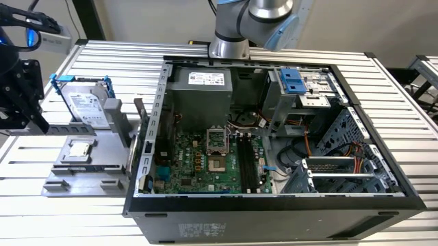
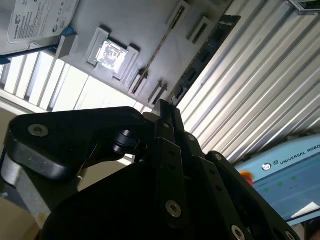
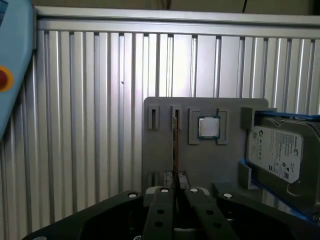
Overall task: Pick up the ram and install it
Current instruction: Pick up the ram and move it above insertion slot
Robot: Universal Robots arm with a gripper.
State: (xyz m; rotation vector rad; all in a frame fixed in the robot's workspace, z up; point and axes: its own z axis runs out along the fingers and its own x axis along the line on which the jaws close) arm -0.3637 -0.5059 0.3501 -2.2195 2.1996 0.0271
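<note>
Gripper [image 3: 178, 194]: black metal fingers drawn almost together, with a ram stick held between them. In the first wrist view the fingertips are in line with another ram [image 3: 176, 142], a thin strip standing edge-on in a slot of the grey holder [image 3: 160, 150]. The same holder carries a square silver processor [image 3: 208, 127] and a hard drive [image 3: 277, 152] with a white printed label. The holder rests on a ribbed aluminium table [image 3: 90, 125], at the exterior view's left of the open black computer case [image 1: 274, 215].

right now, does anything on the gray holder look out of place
Nothing stands out. A ram stands on edge in its slot of the gray holder, the processor lies flat in its recess, and the hard drive sits beside it.
</note>
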